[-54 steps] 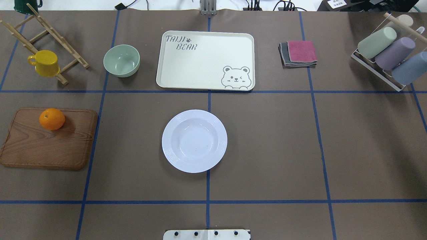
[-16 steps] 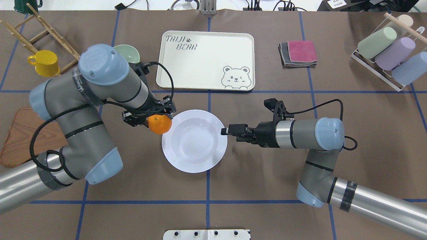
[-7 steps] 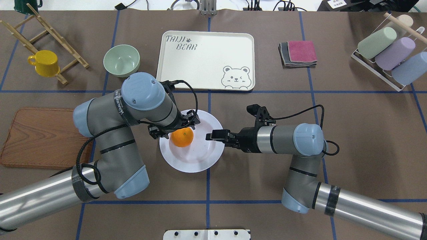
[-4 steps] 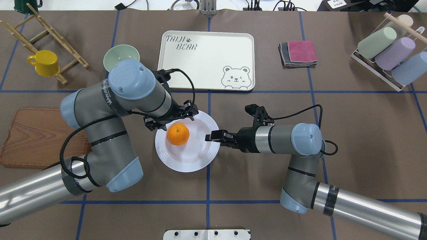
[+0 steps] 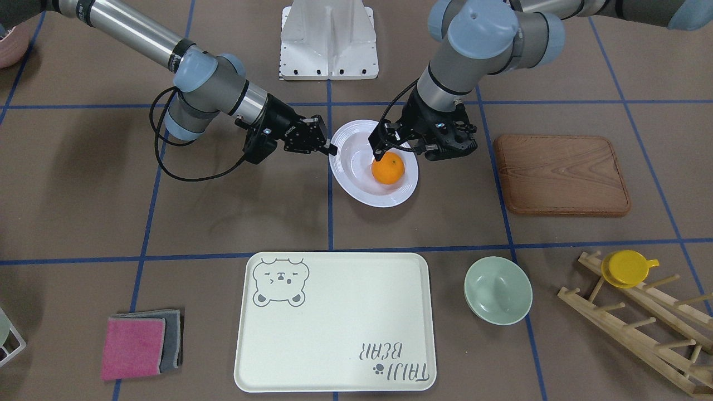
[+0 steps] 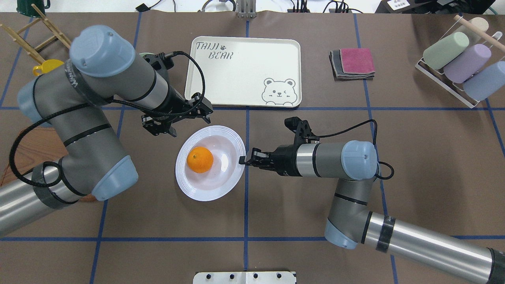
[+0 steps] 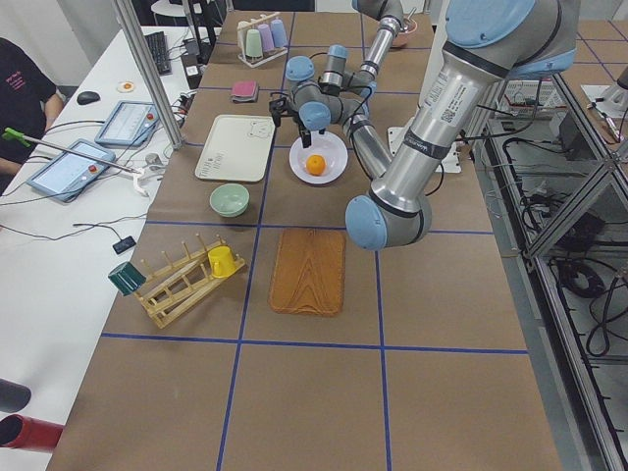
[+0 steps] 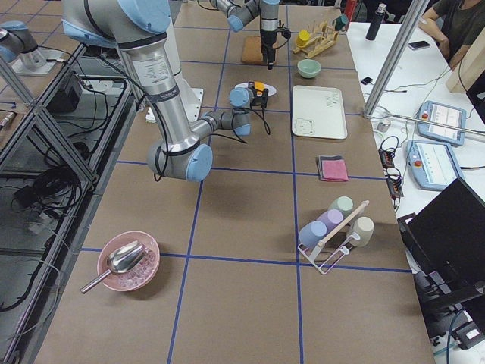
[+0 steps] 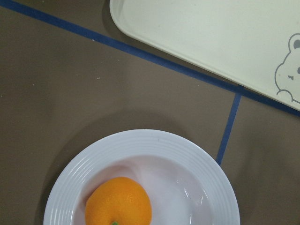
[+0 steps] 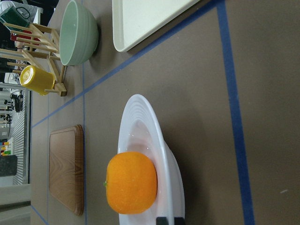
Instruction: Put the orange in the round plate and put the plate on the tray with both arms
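Orange (image 6: 200, 159) sits in the plate (image 6: 197, 193), a bit left of its middle, green stem dot showing. The right gripper (image 6: 242, 160) reaches in slanting down from the side, fingers pinching the plate's right rim, and the plate looks tilted with that edge up. The left gripper (image 6: 179, 119) hangs above the plate's far left edge, fingers spread wide, holding nothing. The tray (image 6: 244, 79) lies beyond the plate across the blue tape line, apart from it, bear face in its near corner.
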Tool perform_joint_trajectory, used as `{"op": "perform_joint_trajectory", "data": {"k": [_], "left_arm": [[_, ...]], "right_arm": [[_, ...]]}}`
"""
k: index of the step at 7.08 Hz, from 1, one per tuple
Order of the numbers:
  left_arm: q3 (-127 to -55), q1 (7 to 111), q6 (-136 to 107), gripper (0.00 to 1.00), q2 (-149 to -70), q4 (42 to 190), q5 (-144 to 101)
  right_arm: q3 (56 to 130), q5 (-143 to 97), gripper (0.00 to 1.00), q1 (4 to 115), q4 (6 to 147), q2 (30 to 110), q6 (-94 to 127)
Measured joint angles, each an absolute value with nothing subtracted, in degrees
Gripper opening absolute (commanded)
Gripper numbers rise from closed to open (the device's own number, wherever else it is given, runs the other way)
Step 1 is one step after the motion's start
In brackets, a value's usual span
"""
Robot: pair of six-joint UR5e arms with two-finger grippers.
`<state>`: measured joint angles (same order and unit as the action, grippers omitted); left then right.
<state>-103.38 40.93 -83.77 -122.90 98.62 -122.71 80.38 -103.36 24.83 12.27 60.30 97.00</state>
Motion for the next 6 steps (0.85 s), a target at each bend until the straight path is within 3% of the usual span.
{"op": "perform_joint_trajectory", "data": {"k": [1, 6], "left_arm": [[-103.83, 42.03, -83.24, 0.99, -122.50, 98.62, -123.90], [-108.11, 48.47, -72.53, 0.99, -117.87, 96.18, -127.53]], "right_arm": [[80.93, -103.36, 0.02, 25.06, 12.24, 59.99, 97.82], [81.45, -93.68, 0.00, 26.96, 6.63, 59.32, 107.74]]}}
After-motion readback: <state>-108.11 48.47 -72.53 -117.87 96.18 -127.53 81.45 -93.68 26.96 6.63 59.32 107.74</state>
